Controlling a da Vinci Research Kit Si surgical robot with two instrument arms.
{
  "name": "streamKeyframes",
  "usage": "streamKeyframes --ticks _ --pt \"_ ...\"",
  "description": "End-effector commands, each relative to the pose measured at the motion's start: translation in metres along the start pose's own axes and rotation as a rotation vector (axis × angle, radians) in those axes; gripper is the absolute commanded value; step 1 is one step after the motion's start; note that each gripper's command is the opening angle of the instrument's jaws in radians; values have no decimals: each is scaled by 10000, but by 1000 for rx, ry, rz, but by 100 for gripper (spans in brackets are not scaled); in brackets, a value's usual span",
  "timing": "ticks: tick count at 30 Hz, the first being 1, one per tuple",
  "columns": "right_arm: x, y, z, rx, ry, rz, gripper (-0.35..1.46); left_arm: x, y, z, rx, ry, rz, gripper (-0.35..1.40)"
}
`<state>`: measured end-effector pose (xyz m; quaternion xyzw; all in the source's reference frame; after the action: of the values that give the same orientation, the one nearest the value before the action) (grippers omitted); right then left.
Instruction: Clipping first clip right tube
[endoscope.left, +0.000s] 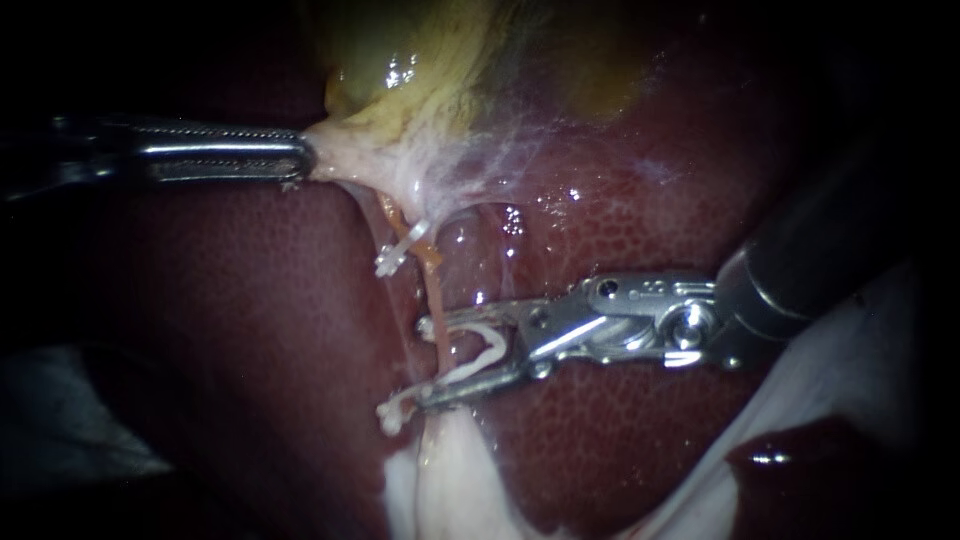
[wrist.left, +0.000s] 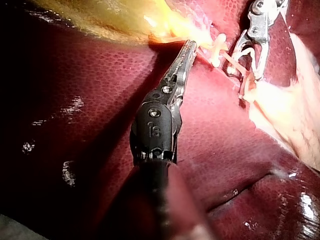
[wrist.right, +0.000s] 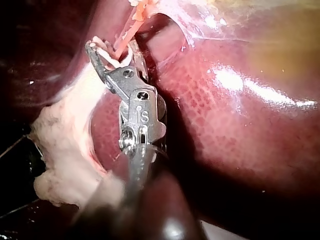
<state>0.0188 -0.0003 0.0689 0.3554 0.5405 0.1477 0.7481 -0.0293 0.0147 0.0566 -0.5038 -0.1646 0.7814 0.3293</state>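
**A:** Endoscope first. How many of each?

**B:** Two instruments, two clips, and one thin orange tube that I can make out. The left instrument (endoscope.left: 303, 160) has its jaws pinching the pale neck of the gallbladder (endoscope.left: 400, 70). The right instrument (endoscope.left: 423, 363) has its jaws standing apart, holding the loaded clip (endoscope.left: 487, 350) between them. The tube (endoscope.left: 432, 285) runs down through that gap. The set clip (endoscope.left: 402, 248) sits across the tube higher up, toward the gallbladder.

**A:** And underneath?

**B:** The liver (endoscope.left: 230, 320), dark red and wet, with pale tissue (endoscope.left: 450, 480) below the jaws. All round is dark.

**A:** Left wrist view?

**B:** Same count of instruments and clips. The left instrument (wrist.left: 190, 47) nips yellow gallbladder (wrist.left: 100, 20) tissue. Just ahead lie the set clip (wrist.left: 217, 50) and the right instrument (wrist.left: 247, 67) with its loaded clip (wrist.left: 241, 50). The liver (wrist.left: 100, 110) lies under the shaft.

**A:** Right wrist view?

**B:** One instrument, one clip. The right instrument (wrist.right: 112, 52) straddles the tube (wrist.right: 131, 27), with the white loaded clip (wrist.right: 101, 50) inside its jaws. The liver (wrist.right: 225, 125) is on one side and pale tissue (wrist.right: 65, 150) on the other.
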Motion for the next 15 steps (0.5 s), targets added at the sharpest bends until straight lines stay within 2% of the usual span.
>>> streamKeyframes --ticks 1,11,15 --pt "-1 1 2 2 6 5 45 0 0 0 0 0 0 -35" --pt "-4 2 8 6 45 45 45 0 0 1 1 0 0 -35" --pt "-4 -1 9 37 66 71 45 0 0 1 1 0 0 -35"
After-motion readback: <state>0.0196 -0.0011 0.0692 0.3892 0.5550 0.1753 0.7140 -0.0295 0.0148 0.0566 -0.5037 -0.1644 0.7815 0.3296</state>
